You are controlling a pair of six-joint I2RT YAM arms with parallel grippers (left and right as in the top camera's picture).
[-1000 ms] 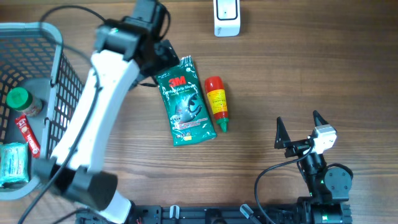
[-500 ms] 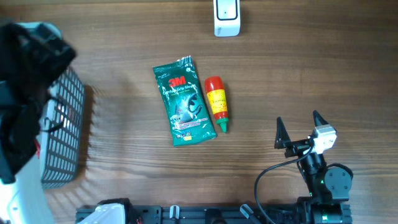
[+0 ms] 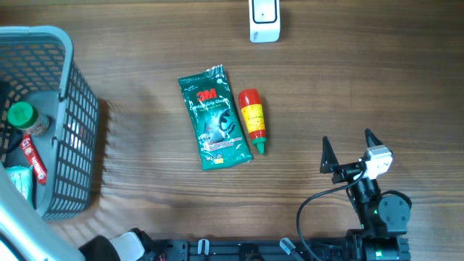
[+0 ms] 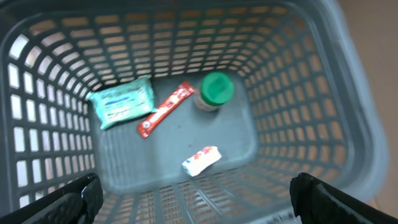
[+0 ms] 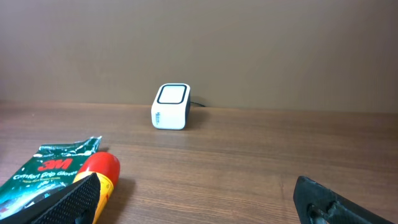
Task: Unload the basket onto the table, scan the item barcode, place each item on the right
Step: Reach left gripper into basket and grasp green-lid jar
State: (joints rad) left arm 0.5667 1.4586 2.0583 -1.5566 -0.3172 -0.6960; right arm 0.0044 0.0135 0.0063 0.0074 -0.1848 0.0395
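Note:
A white barcode scanner [image 3: 264,20] [image 5: 170,106] stands at the table's far edge. A green 3M packet [image 3: 214,119] [image 5: 43,171] lies flat mid-table, with a red and yellow bottle [image 3: 252,119] [image 5: 99,169] on its side right beside it. My left gripper [image 4: 199,200] hangs open above the grey basket [image 4: 348,124], nothing between its fingers [image 4: 74,202]. Only white pieces and black joints of the left arm [image 3: 11,214] show overhead. My right gripper [image 3: 353,154] [image 5: 205,205] is open near the front right, empty, facing the scanner.
The grey basket [image 3: 72,138] at the left holds a green-lidded jar [image 4: 213,91] [image 3: 22,116], a red sachet [image 4: 165,110] [image 3: 32,156], a green wipes pack [image 4: 121,102] and a small white tube [image 4: 201,160].
My left arm has swung from beside the 3M packet to the left, over the basket. The packet and bottle stay put. The right arm has not moved.

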